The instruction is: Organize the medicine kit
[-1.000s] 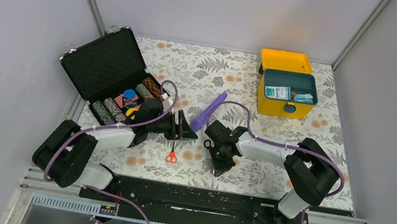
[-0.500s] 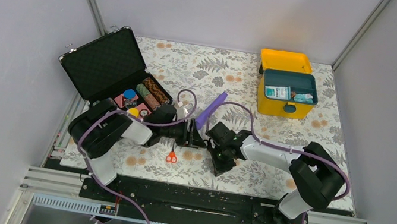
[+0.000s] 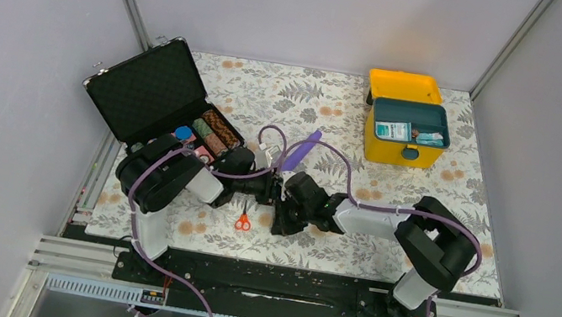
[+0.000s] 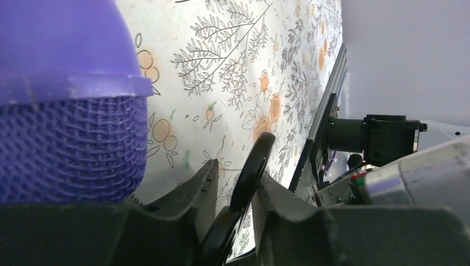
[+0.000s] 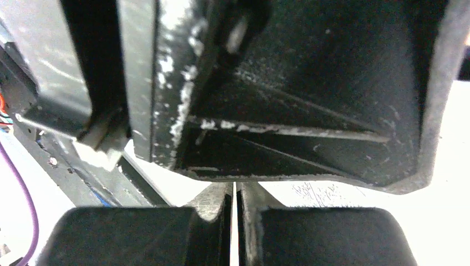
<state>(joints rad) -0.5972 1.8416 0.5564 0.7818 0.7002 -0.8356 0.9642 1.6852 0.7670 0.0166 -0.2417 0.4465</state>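
Note:
The medicine kit (image 3: 405, 132) stands open at the far right, yellow with a teal tray holding small boxes. Mid-table my left gripper (image 3: 279, 195) (image 4: 237, 170) meets my right gripper (image 3: 282, 219) almost tip to tip. The left jaws stand apart around a thin glossy black curved piece (image 4: 252, 166); it rests against the right finger, with a gap at the left fingertip. A purple tube with a meshed surface (image 3: 301, 150) (image 4: 66, 111) lies just beyond the left gripper. My right gripper (image 5: 233, 188) is shut on black-handled scissors, its tips close under a black body (image 5: 310, 100).
An open black hard case (image 3: 159, 101) with colourful rolls sits at the left. Red-handled scissors (image 3: 243, 221) lie just below the two grippers. The right arm's motor (image 4: 382, 138) and the table's front rail (image 4: 321, 122) show in the left wrist view.
The left arm folded in and its gripper slid right while its jaws narrowed. The right gripper moved left to meet it. The purple tube stayed where it was.

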